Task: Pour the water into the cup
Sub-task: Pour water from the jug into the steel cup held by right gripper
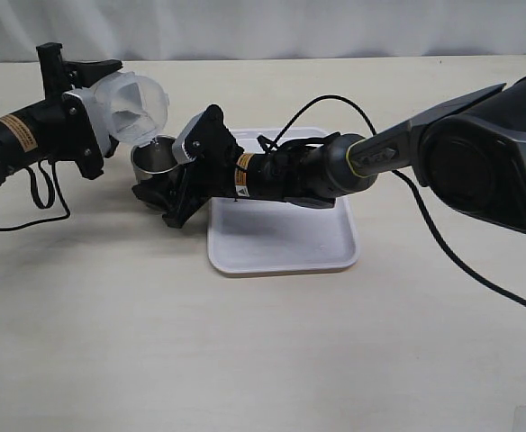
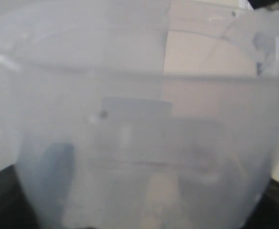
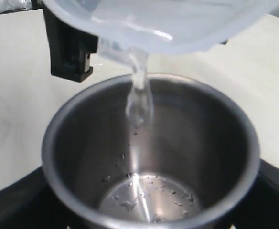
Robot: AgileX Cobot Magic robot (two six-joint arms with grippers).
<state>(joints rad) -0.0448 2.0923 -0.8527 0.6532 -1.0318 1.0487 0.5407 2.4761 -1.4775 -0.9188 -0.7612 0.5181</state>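
My left gripper (image 1: 96, 112) is shut on the transparent plastic container (image 1: 132, 103) and holds it tilted, spout down, over the cup (image 1: 153, 158). The container's cloudy wall (image 2: 139, 143) fills the left wrist view and hides the fingers there. In the right wrist view a thin stream of water (image 3: 138, 95) falls from the container's lip (image 3: 168, 28) into the steel cup (image 3: 82, 143). Drops and a shallow film lie on the cup's bottom. My right gripper (image 1: 166, 184) is shut on the cup and holds it on the table left of the tray.
A white tray (image 1: 281, 238) lies under the right arm's wrist, right of the cup. A black cable (image 1: 47, 193) loops on the table below the left arm. The left gripper's black body (image 3: 70, 47) hangs above and to the left of the cup.
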